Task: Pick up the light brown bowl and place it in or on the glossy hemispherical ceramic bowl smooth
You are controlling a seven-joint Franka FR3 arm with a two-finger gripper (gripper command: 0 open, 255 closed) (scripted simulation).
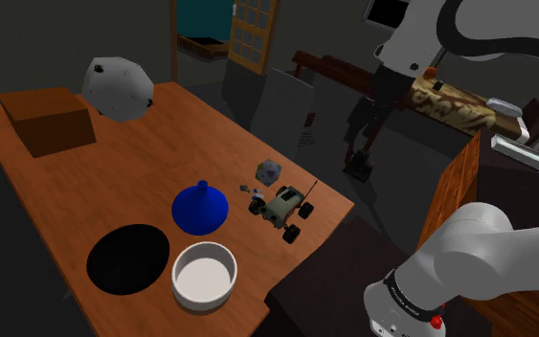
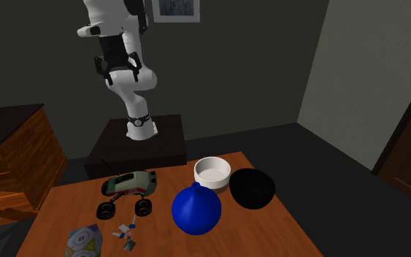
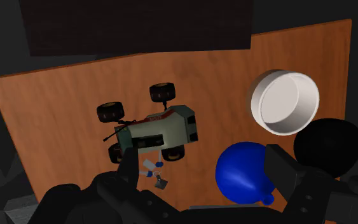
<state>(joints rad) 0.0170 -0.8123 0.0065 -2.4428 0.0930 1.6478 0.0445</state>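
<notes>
White bowl (image 1: 203,276), the piece to lift. Stands upright and empty on table (image 1: 114,163), at the near edge in the shoulder view, just right of black bowl (image 1: 128,258), the rounded glossy one meant to receive it. Sits on the near side of blue vase (image 1: 200,208), with truck (image 1: 281,206) farther right and well apart. Being round, offers no long axis; probably takes a pinch on the rim from any side.

Gripper (image 3: 203,156). Hangs high over the table, well apart from everything on it, looking down. Fingers (image 3: 284,170) apart, clasping nothing. Points roughly at the bare wood between truck and vase. Leaves white bowl off to the side of the finger nearer the vase, and beyond that vase.

Coming move, by judgement: a shift across toward that side, then a long descent, one finger inside the rim and one outside. Risk: brushing the vase or nudging black bowl, both close to the wall to be pinched.

Arm, second exterior view. Rises from stand (image 2: 167,142), folds back on itself above it, wrist turned down toward the table.
</notes>
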